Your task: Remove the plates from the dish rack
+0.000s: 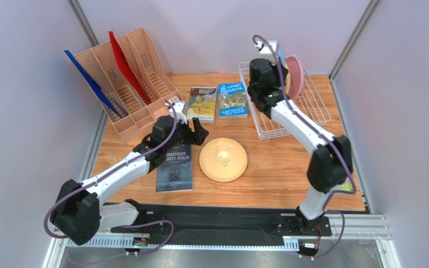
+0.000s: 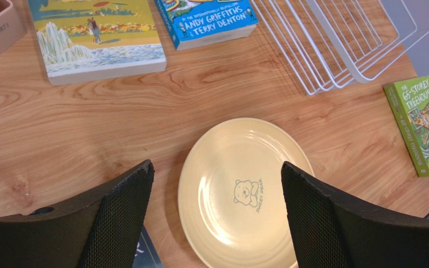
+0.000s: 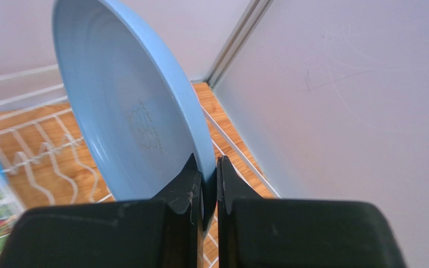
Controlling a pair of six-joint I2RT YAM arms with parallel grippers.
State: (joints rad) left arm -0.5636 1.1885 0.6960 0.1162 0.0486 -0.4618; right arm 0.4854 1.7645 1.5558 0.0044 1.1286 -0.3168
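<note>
Plate (image 1: 223,159) on table (image 1: 278,170), left of dish rack (image 1: 313,106)

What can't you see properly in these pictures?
Top view: the right arm covers part of the dish rack, so its plates can't be counted.
Right wrist view: the right end effector hides the blue plate's bottom rim.
Left wrist view: the picture's bottom edge cuts off the yellow plate's near rim.
</note>
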